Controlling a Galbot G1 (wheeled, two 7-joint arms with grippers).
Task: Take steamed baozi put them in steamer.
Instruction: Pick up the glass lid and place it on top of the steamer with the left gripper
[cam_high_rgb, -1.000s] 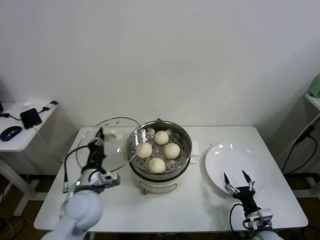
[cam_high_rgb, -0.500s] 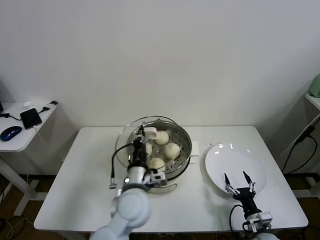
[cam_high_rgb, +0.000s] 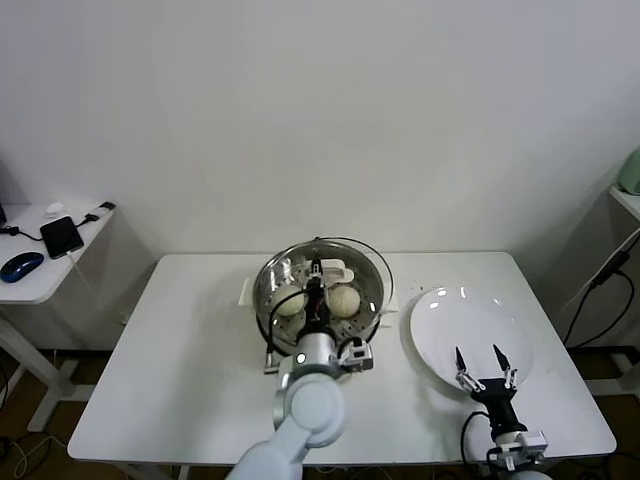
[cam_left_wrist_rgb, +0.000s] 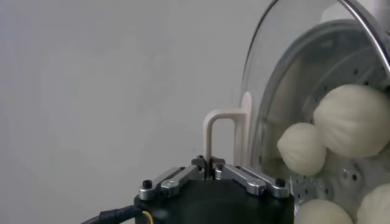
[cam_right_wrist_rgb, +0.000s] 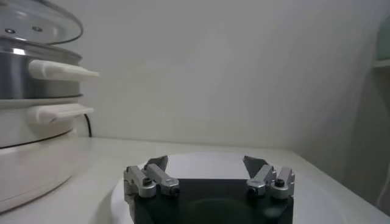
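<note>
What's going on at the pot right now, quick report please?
Left hand shut on glass lid handle, lid over steamer. Baozi inside on the tray. Right hand open, idle over white plate. Nothing in the way.

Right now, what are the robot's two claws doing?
Left gripper: shut on the glass lid's handle, over the steamer.
Right gripper: open, holding nothing, above the plate.
</note>
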